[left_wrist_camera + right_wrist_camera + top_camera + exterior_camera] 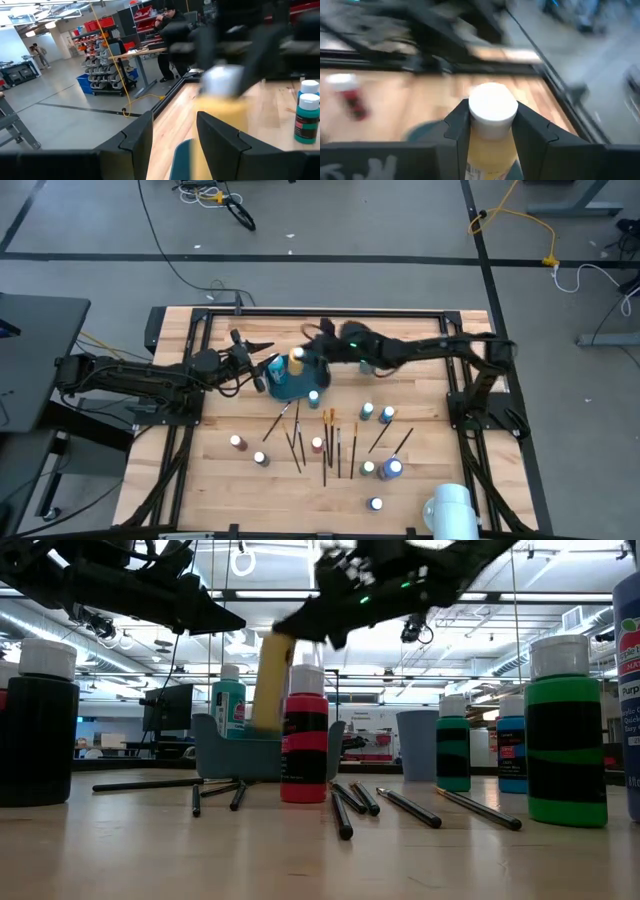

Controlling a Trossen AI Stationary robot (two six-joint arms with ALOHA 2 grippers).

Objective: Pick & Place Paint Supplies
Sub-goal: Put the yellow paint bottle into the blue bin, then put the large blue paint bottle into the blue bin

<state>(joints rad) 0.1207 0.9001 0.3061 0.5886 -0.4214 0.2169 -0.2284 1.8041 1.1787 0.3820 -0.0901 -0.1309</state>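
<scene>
R claw [490, 131] grips a yellow bottle [491, 131] w/ white cap, fingers [457, 131] pressed on both sides just under the cap. In the high view the bottle [296, 360] hangs over the teal bin [296, 385], near the desk's [200, 450] back centre. Low view: bottle [268, 682] tilted, its base at about the bin's [225, 755] rim; can't tell if it touches.

L claw [172, 137] sits just beside the bin on its left, fingers apart, nothing between them; it points at the yellow bottle [220, 125].

A blue bottle [313, 397] stands at the bin's front right corner; can't tell if inside or just outside.

Rest of supplies lie on the desk in front of the bin: brushes [330, 445] scattered mid-desk, red bottle [317, 445] among them, two bottles [248, 450] to the front left, green and blue bottles [377, 414] to the right, more [383, 470] nearer the front edge. Low view: red bottle [304, 735] upright in front of the bin, green bottle [566, 735] upright at right, brushes [345, 805] flat.
</scene>
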